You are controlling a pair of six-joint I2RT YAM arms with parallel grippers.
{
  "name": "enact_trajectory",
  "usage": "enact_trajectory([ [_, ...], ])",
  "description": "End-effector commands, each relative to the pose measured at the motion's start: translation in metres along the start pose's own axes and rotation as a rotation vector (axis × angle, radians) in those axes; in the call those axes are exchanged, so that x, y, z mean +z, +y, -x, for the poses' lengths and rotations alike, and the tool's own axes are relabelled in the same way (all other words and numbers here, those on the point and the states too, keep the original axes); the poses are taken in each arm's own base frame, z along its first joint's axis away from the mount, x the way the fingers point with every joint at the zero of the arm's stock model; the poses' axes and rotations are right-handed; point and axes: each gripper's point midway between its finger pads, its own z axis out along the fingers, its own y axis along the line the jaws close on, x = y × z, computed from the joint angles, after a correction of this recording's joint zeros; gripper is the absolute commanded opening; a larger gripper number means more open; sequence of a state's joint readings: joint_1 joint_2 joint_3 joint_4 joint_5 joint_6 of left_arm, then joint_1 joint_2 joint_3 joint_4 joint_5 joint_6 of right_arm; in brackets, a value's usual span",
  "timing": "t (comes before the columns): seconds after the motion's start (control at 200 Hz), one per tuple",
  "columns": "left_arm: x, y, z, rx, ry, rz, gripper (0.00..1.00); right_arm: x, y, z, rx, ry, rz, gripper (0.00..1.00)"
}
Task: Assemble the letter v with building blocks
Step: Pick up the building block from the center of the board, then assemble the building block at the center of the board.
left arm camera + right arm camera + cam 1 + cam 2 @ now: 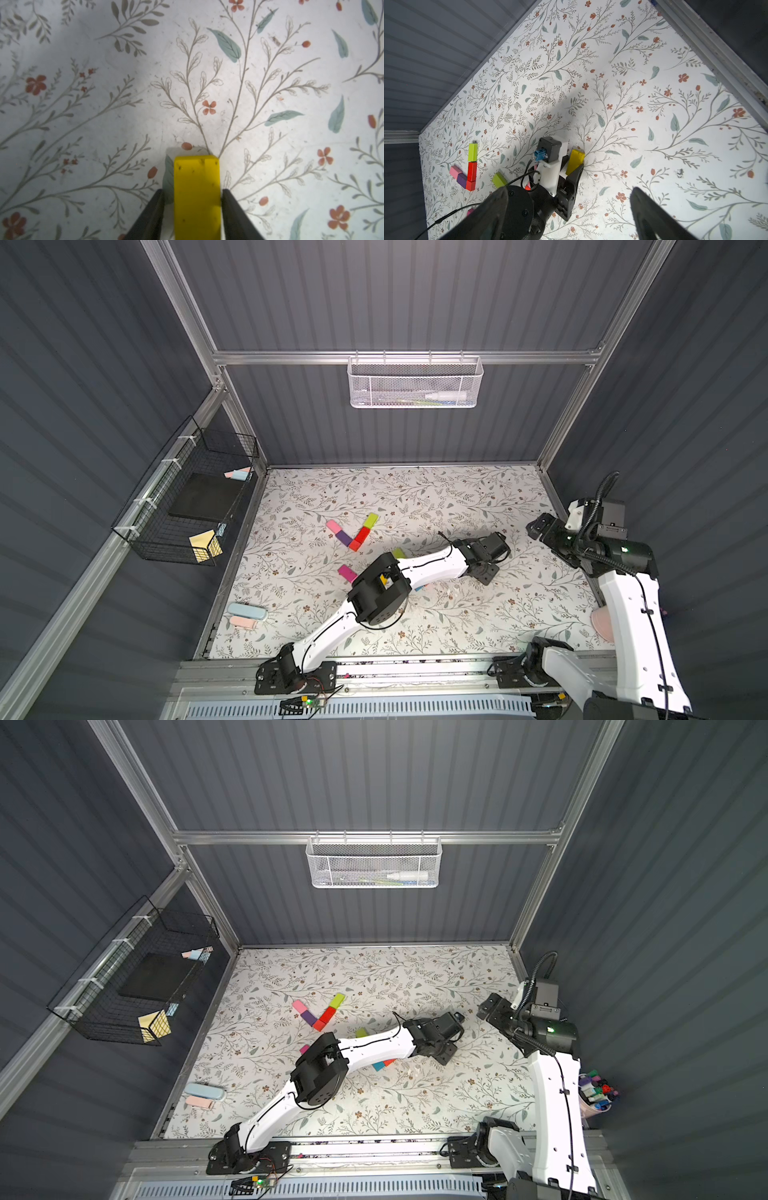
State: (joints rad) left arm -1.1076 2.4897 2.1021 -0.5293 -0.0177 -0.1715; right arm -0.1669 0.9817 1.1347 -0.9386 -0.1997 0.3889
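The yellow block [196, 174] lies on the floral worktop [478, 497] right of the middle, and the left gripper [192, 191] straddles it. Its fingers hug both long sides, but I can't tell if they're actually pinching it. Left of the middle, five blocks already make a V: pink block [333, 526] and purple block [343, 537] on one arm, small red block [354, 546] at the tip, longer red block [362, 534] and lime block [370, 520] up the other, with a loose lime block [399, 552] and a magenta block [346, 572] nearby. The right gripper [535, 527] hangs by the right edge, jaws wide apart and nothing in them.
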Motion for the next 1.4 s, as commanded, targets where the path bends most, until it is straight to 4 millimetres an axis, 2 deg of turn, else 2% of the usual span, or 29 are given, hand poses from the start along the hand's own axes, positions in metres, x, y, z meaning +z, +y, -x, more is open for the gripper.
enact_trajectory([
  [0.0, 0.013, 0.002, -0.025, 0.025, 0.079, -0.003, 0.24, 0.000, -0.001, -0.002, -0.006, 0.006, 0.004, 0.92],
  [0.04, 0.009, -0.001, -0.021, 0.027, 0.065, -0.019, 0.22, 0.000, -0.001, -0.002, -0.005, 0.004, 0.004, 0.92],
  [0.1, -0.002, -0.007, -0.014, -0.001, 0.046, -0.049, 0.12, 0.000, 0.000, -0.001, -0.004, 0.004, 0.007, 0.92],
  [0.155, -0.018, -0.005, 0.009, -0.021, -0.023, -0.057, 0.00, 0.001, 0.002, -0.001, -0.009, 0.003, 0.019, 0.92],
  [0.2, -0.036, 0.002, 0.031, -0.056, -0.093, -0.058, 0.00, 0.002, 0.004, -0.001, -0.009, 0.005, 0.030, 0.94],
  [0.25, -0.062, 0.015, 0.058, -0.100, -0.179, -0.062, 0.00, 0.004, 0.007, -0.002, -0.003, 0.012, 0.052, 0.99],
  [0.3, -0.091, 0.032, 0.081, -0.138, -0.256, -0.061, 0.00, 0.008, 0.009, -0.004, 0.009, 0.025, 0.069, 0.99],
  [0.365, -0.122, 0.063, 0.095, -0.190, -0.313, -0.020, 0.00, 0.013, 0.009, -0.007, 0.025, 0.046, 0.073, 0.99],
  [0.405, -0.138, 0.084, 0.095, -0.213, -0.323, 0.021, 0.00, 0.018, 0.006, -0.010, 0.035, 0.062, 0.063, 0.99],
  [0.505, -0.167, 0.132, 0.076, -0.261, -0.303, 0.144, 0.00, 0.031, 0.003, -0.019, 0.060, 0.101, 0.058, 0.99],
  [0.65, -0.195, 0.178, 0.032, -0.312, -0.246, 0.271, 0.00, 0.053, 0.009, -0.033, 0.038, 0.142, 0.042, 0.99],
  [0.795, -0.220, 0.224, -0.002, -0.418, -0.245, 0.289, 0.00, 0.068, 0.029, -0.042, -0.001, 0.186, 0.050, 0.99],
  [0.86, -0.225, 0.240, -0.013, -0.437, -0.244, 0.287, 0.00, 0.074, 0.040, -0.046, -0.009, 0.223, 0.077, 0.99],
  [0.895, -0.227, 0.244, -0.014, -0.439, -0.245, 0.294, 0.00, 0.077, 0.045, -0.048, -0.017, 0.239, 0.078, 0.99],
  [0.915, -0.218, 0.247, -0.028, -0.443, -0.207, 0.305, 0.00, 0.078, 0.047, -0.049, -0.019, 0.244, 0.076, 0.99],
  [0.96, -0.212, 0.249, -0.036, -0.453, -0.186, 0.309, 0.01, 0.078, 0.053, -0.050, -0.035, 0.245, 0.081, 0.99],
  [1.015, -0.201, 0.250, -0.047, -0.476, -0.152, 0.298, 0.01, 0.087, 0.056, -0.054, -0.047, 0.270, 0.067, 0.99],
  [1.126, -0.178, 0.245, -0.068, -0.516, -0.108, 0.260, 0.01, 0.093, 0.059, -0.056, -0.051, 0.277, 0.067, 0.99],
  [1.396, -0.157, 0.241, -0.101, -0.577, -0.084, 0.230, 0.01, 0.098, 0.055, -0.058, -0.071, 0.288, 0.046, 0.99],
])
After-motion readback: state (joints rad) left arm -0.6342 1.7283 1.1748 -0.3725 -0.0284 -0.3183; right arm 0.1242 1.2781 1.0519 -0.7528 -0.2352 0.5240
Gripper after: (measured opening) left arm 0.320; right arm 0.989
